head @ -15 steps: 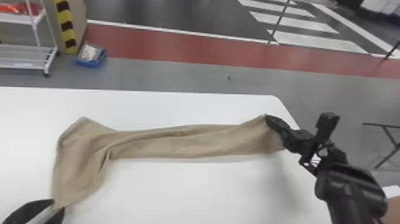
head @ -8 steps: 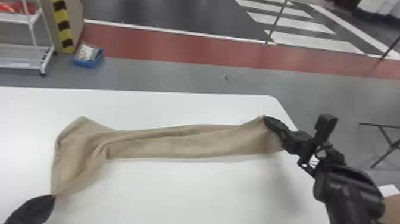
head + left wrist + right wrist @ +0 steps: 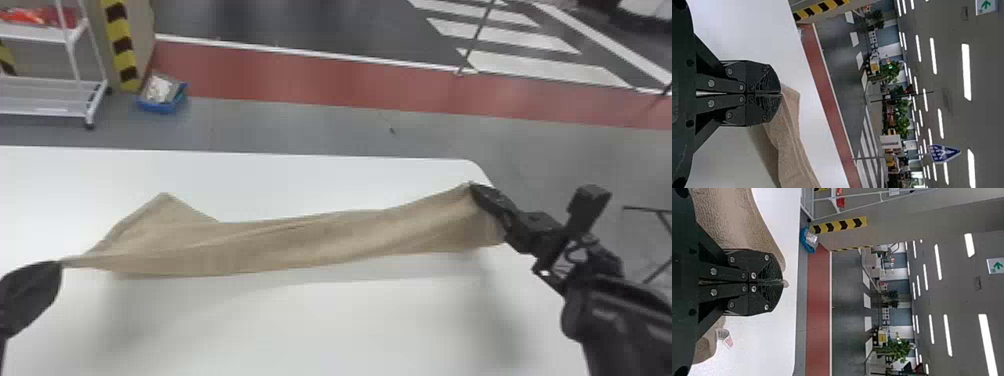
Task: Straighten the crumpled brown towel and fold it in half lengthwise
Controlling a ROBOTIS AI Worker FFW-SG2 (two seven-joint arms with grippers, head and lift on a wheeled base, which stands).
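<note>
Head view: a brown towel [image 3: 300, 245] is drawn out as a long band across the tabletop [image 3: 300, 330], between the left tool [image 3: 58, 267] and the right tool [image 3: 475, 189]. The band runs roughly along the tabletop's far edge, set back from it. Its left end narrows to a point at the left tool; beside this taper, a triangular flap rests on the tabletop and points toward the far edge. Long, shallow creases run through the middle of the cloth, and a soft shadow lies along its near side. The right end is broader and extends from the right tool toward the near side, close to the tabletop's right edge and its far right corner.

Left wrist view: the fingers of the left tool [image 3: 781, 94] are pressed together on a corner of the towel, which trails away from their tips as a creased strip.

Right wrist view: the right tool [image 3: 783, 282] is likewise closed on the towel, with a small tip of cloth projecting beyond the fingers. Cloth appears to either side of this tool, and a small printed label [image 3: 723, 334] adjoins one portion.

Beyond the tabletop, in the head view, stand a white rack [image 3: 75, 62], a striped post [image 3: 121, 45] and a blue bin [image 3: 161, 106] on the floor.
</note>
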